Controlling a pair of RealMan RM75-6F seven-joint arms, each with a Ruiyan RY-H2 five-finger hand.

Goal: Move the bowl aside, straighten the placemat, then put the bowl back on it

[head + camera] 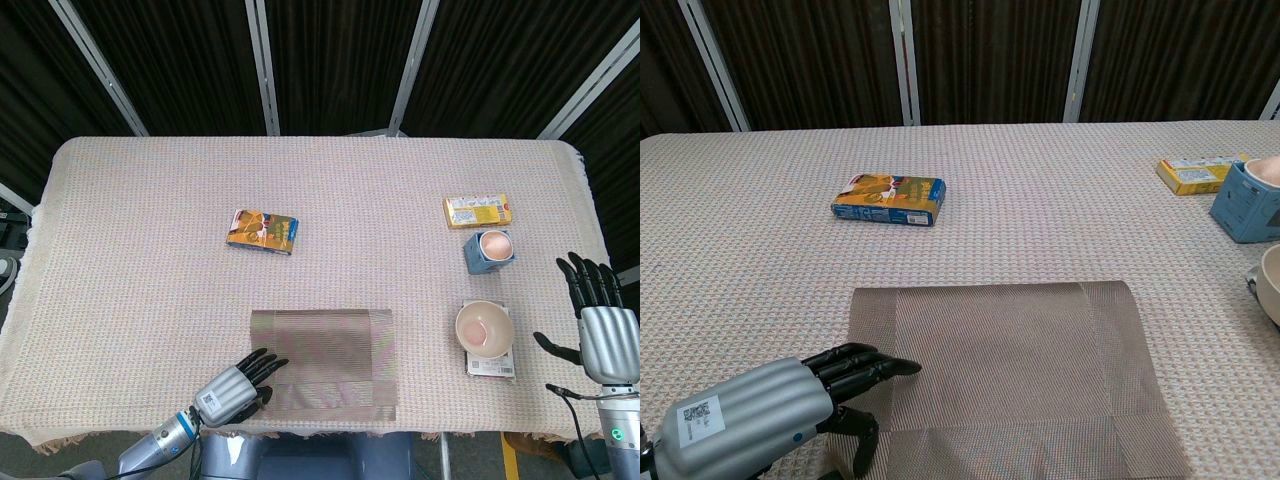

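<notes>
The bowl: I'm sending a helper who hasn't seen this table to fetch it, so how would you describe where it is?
Start at the right end of the cloth-covered table, near the front edge. The bowl sits there on a flat grey slab, just in front of a blue cup and a yellow box. It is the only wide, shallow, cream-coloured round dish, pinkish inside.

Both views bright, even, diffuse light from overhead; no hard glare. Table (150, 250) cloth well exposed, weave crisp in chest view. Backdrop behind table near black, detail lost. Shadows soft & short: faint one under left hand (770, 420) fingers on placemat (1010, 370), thin one beside bowl (484, 328) left of right hand (598, 325). Placemat shows mild sheen. Left hand slightly soft at chest-view bottom edge. Head view shows slight wide-angle bowing at table edges.
</notes>
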